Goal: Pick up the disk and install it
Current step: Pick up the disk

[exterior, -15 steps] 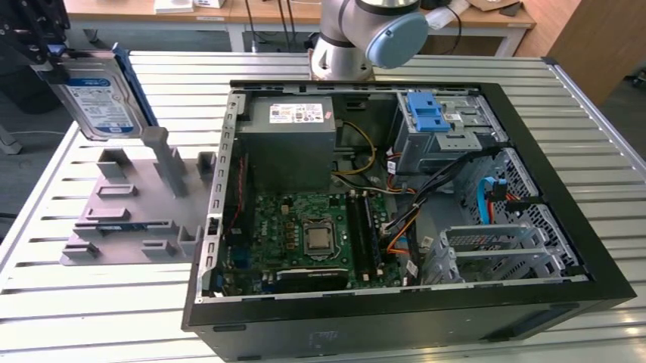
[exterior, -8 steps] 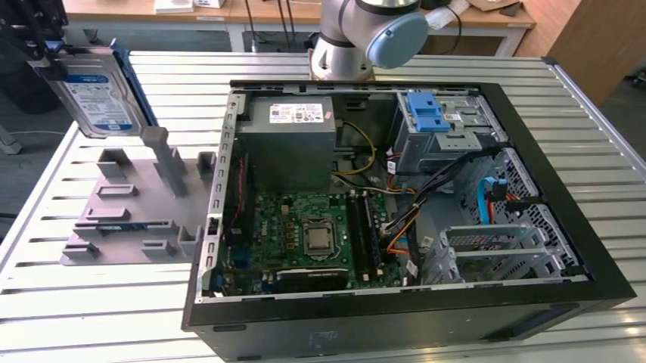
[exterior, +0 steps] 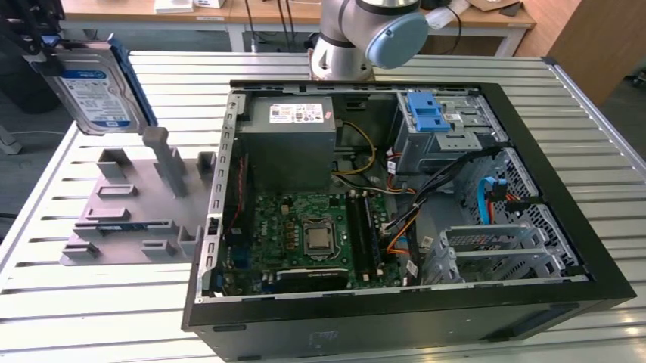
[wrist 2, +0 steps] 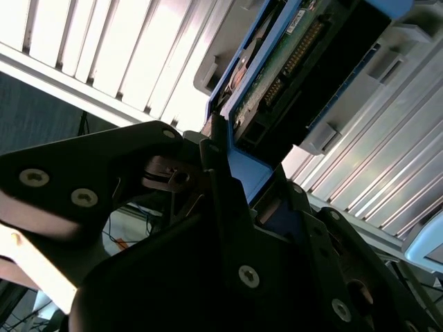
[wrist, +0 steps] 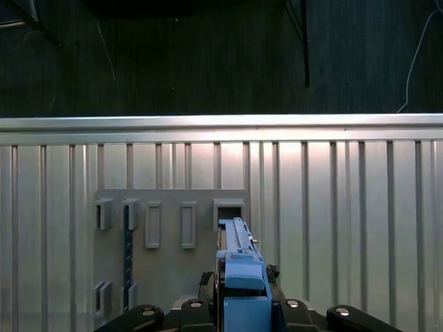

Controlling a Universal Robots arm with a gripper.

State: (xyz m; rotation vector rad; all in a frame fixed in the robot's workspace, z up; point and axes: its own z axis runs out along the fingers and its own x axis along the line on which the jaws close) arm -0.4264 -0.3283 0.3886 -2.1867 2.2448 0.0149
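The gripper [wrist 2: 243,176] is clenched on the disk [wrist 2: 297,66]. In the second wrist view its fingers [wrist 2: 216,162] pinch one end of the blue carrier, and the rest of the drive juts out unsupported. In the upper left of the exterior view the disk [exterior: 96,87] hangs under the gripper [exterior: 42,47], label toward the camera and slightly tilted. It is clear of the table [exterior: 91,318] and above the far end of the grey rack [exterior: 131,204]. The main risk appears to be the hold itself. With only a narrow plastic edge gripped and the metal body hanging off it, a quick swing or stop could pivot the disk in the fingers or let it slip out onto the rack or table. The open case [exterior: 404,314] fills the middle and right of the frame, and the cage [exterior: 444,128] with its blue latch sits at the case's upper right. A low carry toward it could clip the case wall or the grey box [exterior: 287,140] just inside. A drop there would land on the bare board [exterior: 313,227]. Loose cables [exterior: 434,189] lie just below the cage and could snag the carrier or block the slot. If the tilt persists at the cage, the carrier would likely bind instead of sliding in.
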